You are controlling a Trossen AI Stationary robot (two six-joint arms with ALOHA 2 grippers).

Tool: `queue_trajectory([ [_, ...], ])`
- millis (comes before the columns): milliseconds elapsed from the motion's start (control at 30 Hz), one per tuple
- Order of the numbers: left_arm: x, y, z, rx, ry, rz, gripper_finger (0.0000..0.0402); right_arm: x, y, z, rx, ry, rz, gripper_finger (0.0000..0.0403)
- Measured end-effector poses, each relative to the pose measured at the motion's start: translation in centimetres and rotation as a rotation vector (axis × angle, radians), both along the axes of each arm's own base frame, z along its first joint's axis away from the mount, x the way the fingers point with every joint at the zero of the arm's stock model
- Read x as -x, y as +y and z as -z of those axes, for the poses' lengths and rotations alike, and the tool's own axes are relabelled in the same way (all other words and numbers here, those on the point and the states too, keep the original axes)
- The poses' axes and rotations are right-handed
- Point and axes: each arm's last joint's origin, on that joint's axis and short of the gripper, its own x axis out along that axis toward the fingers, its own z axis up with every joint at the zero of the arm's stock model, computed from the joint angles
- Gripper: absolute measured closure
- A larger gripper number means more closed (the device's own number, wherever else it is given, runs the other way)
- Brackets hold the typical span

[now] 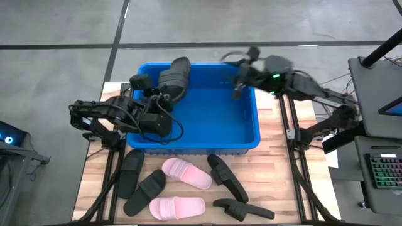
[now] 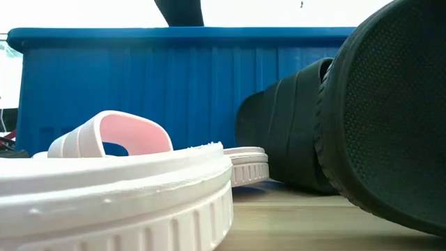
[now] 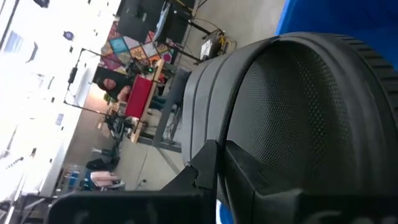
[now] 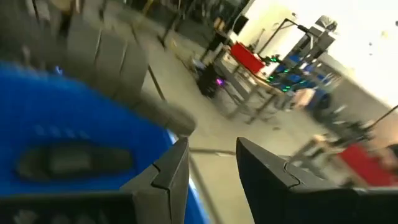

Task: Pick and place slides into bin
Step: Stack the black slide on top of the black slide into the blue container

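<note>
Six slides lay on the wooden worktop from above, while my left pincer gripped a black rubber slide over the big blue plastic bin; releasing seemed next. Low down, a pale pink slide and a large black one showed. My right pincer hung parted, empty.

A bright blue bin holds one black slide at its ten o'clock corner; below, two pale pink slides lie among black ones on light wood.
</note>
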Motion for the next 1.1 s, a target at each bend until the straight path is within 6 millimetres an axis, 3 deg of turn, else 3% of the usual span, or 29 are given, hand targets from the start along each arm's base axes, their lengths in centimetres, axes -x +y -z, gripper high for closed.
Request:
queue_trajectory([
  [100,0.0,0.2,1.4,0.000,0.019,-0.020,0.0401,2.3,0.2,-1.1,-0.082,-0.065,-0.028,0.0282],
  [267,-0.1,0.8,4.7,0.006,0.073,-0.068,0.0401,4.2,0.6,-1.7,-0.129,-0.079,-0.030,0.0280],
  [600,-0.2,0.9,11.1,0.002,0.147,-0.136,0.0401,4.7,0.7,-0.6,-0.180,0.031,-0.016,0.0292],
  [833,0.2,0.6,13.5,0.092,0.183,-0.150,0.0401,4.8,0.7,-0.5,-0.168,0.042,-0.017,0.0301],
  [1100,2.2,0.0,14.5,0.172,0.253,-0.103,0.0401,4.9,0.6,-0.6,-0.158,0.046,-0.016,0.0313],
])
